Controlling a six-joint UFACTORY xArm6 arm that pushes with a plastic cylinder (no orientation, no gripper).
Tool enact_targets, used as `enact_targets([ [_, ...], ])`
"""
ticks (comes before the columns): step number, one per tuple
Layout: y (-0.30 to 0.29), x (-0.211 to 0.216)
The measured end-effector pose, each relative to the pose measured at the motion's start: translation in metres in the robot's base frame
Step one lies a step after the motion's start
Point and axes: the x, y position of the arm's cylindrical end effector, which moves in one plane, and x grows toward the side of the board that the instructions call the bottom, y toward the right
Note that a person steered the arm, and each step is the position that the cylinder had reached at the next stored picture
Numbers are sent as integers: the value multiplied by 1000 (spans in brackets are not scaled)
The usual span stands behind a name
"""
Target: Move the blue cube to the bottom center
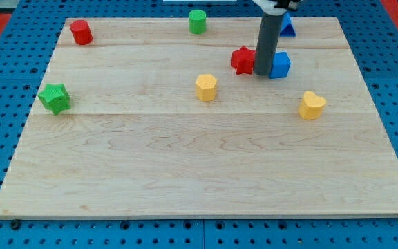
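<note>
The blue cube (pixel 280 65) sits on the wooden board (pixel 199 173) at the upper right of the view. My tip (pixel 263 72) stands right against the cube's left side, between it and a red star block (pixel 242 60). The rod hides part of the cube's left face. The tip touches or nearly touches both blocks.
A blue triangular block (pixel 287 25) lies at the view's top behind the rod. A yellow hexagon (pixel 206 87) lies left of centre, a yellow heart (pixel 311 105) at right, a green cylinder (pixel 197 21) at top, a red cylinder (pixel 81 32) at top left, a green star (pixel 54 97) at left.
</note>
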Motion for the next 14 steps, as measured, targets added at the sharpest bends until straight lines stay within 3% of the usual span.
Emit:
enact_targets([
  [3, -15, -21],
  [6, 72, -33],
  [7, 83, 8],
  [8, 42, 49],
  [9, 51, 42],
  [11, -29, 67],
  [12, -43, 79],
  [13, -39, 129],
  [14, -8, 153],
])
